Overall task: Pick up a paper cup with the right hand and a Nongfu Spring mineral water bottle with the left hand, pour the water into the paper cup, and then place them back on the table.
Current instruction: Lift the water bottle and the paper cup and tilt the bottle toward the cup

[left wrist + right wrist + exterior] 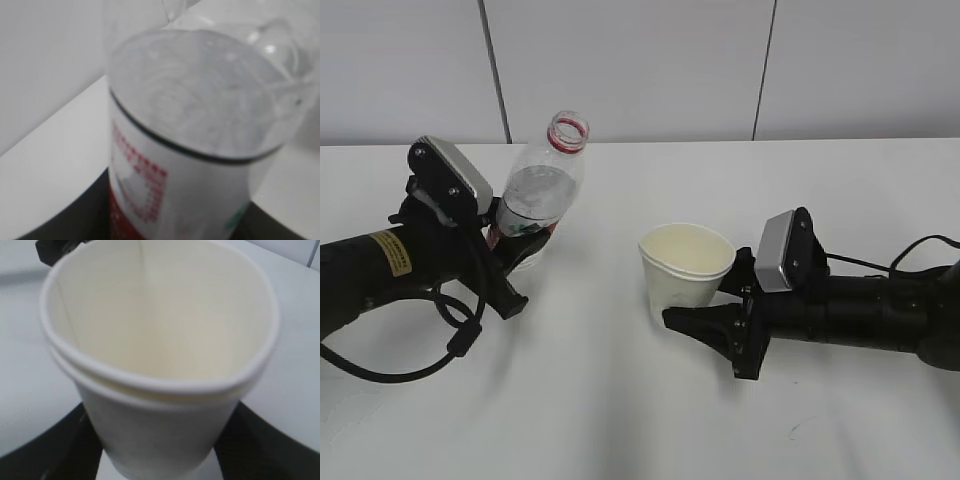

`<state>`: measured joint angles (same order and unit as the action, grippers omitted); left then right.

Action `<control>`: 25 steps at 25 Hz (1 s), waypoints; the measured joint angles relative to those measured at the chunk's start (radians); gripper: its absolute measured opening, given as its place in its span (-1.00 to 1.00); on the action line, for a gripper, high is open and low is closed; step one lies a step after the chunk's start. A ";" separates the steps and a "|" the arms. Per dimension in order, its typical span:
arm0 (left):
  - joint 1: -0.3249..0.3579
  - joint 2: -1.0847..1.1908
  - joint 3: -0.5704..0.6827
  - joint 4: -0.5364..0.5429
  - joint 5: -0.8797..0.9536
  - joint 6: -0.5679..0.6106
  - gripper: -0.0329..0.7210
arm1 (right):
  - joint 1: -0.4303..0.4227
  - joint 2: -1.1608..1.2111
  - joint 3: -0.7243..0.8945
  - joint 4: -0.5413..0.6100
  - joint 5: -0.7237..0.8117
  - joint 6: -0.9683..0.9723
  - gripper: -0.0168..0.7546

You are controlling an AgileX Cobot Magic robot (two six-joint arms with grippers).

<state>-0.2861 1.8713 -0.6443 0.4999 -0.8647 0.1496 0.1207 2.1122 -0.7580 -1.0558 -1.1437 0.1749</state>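
Note:
My left gripper (520, 255) is shut on the Nongfu Spring bottle (540, 190) at its red-and-white label, and the bottle leans slightly right. The bottle has no cap, and its red neck ring shows at the top. Clear water (533, 200) is inside. In the left wrist view the bottle (190, 125) fills the frame between my dark fingers (75, 217). My right gripper (720, 295) is shut on the white paper cup (685, 275), which is squeezed slightly oval. Its cream inside looks empty in the right wrist view (160, 330), with black fingers (55, 450) on both sides. I cannot tell whether either object is off the table.
The white table (620, 410) stretches between and in front of both arms, with a small dark scuff near the front right. A pale panelled wall stands behind the table's far edge. Black cables trail from both arms.

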 joint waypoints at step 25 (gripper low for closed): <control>0.000 0.000 0.000 -0.168 -0.092 0.540 -0.06 | 0.097 0.000 -0.111 0.030 0.107 0.090 0.24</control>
<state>-0.2861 1.8713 -0.6443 0.3316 -0.9567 0.6894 0.2178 2.1122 -0.8687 -1.0259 -1.0371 0.2652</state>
